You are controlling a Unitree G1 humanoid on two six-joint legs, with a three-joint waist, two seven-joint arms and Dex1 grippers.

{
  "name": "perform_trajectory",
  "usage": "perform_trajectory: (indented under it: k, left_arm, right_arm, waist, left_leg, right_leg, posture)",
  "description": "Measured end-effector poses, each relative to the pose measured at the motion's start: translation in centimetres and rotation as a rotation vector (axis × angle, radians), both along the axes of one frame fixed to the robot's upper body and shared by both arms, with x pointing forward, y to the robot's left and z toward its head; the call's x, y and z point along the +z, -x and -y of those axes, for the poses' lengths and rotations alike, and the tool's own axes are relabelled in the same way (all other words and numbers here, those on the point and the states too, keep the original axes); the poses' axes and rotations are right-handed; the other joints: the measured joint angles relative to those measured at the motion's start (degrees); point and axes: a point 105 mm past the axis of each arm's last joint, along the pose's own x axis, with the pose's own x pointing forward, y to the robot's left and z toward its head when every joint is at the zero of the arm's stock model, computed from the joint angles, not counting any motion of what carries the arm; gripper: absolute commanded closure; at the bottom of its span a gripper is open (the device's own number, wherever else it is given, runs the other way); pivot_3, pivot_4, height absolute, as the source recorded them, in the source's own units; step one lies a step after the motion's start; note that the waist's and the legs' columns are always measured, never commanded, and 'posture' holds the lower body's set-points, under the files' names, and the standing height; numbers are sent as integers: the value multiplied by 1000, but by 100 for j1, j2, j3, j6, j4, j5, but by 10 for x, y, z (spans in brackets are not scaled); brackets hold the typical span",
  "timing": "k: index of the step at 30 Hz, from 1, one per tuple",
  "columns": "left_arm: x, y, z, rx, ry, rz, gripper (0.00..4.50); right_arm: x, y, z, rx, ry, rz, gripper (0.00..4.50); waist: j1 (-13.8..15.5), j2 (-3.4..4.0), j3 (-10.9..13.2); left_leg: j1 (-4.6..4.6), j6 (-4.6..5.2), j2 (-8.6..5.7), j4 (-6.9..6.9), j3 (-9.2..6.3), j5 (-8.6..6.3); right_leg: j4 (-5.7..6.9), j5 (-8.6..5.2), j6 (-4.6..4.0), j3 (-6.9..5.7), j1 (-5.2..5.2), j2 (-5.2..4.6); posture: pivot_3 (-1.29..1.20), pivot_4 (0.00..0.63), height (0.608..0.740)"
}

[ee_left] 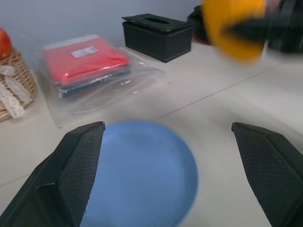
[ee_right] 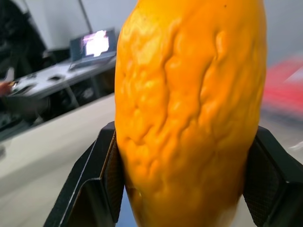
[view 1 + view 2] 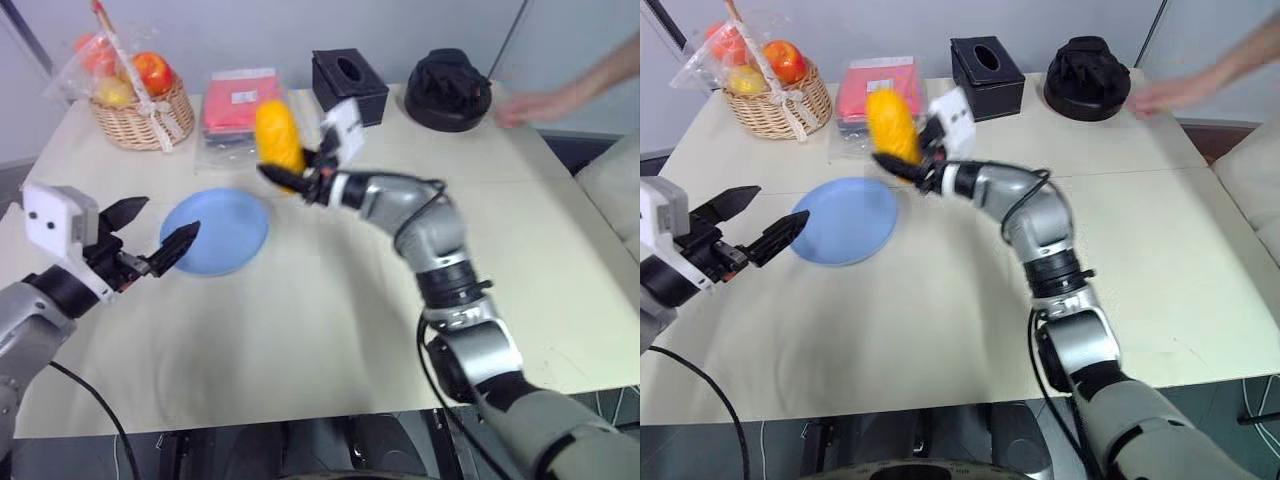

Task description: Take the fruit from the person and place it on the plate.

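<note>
The right gripper (image 3: 300,178) is clenched around the lower half of the fruit (image 3: 279,137), one black finger on each side, and holds it upright in the air, above the table (image 3: 330,330) and just beyond the far right edge of the light-blue plate (image 3: 216,231). The person's hand (image 3: 530,107) is well apart, at the far right of the table, so I judge the handover finished and the carrying to the plate is the step in hand. To do it well, the arm should bring the fruit over the middle of the plate, lower it until it nearly touches, tilt it to lie on its side, and only then open. Released upright, it may topple and roll off.

The left gripper (image 3: 155,236) hovers released near the plate's left edge, holding nothing.

The fruit is yellow-orange, oblong like a mango, with slightly wrinkled, dimpled skin.
</note>
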Motion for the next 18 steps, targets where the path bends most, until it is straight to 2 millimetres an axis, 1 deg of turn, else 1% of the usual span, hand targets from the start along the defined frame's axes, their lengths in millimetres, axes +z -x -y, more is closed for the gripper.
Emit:
perform_trajectory:
  k: [3,11,14,16,18]
  left_arm:
    - [-2,3,-5,28,-3,-8,0]
    - [-7,14,-5,53,-4,-27,0]
    - [-7,17,-5,61,-10,-29,0]
    - [-9,19,-5,67,-13,-38,0]
    - [-10,20,-5,71,-11,-41,0]
  right_arm:
    - [-5,6,-21,36,-8,13,1646]
    - [-41,21,-59,129,89,26,1646]
    - [-57,24,-71,148,140,42,1646]
    - [-72,23,-76,143,195,53,1646]
    - [-82,19,-76,131,229,54,1646]
  waist:
    - [-6,-1,-1]
    - [-50,0,0]
    - [-63,-1,-1]
    - [-65,-1,-1]
    - [-59,-1,-1]
  left_leg:
    - [0,-1,-2,1,-1,0]
    - [1,-2,-2,-2,-3,1]
    - [1,-2,-2,-2,-3,1]
    - [1,-3,-3,-2,-4,1]
    - [1,-5,-3,-2,-4,2]
  right_leg:
    - [-2,0,0,-1,2,-2]
    - [-3,0,0,-2,1,-2]
    - [-3,0,0,-2,2,-2]
    - [-3,0,0,-2,2,-2]
    - [-3,0,0,-3,3,-2]
  posture:
    - [0,150,740]
    - [0,150,740]
    - [0,150,740]
    - [0,150,740]
    - [0,150,740]
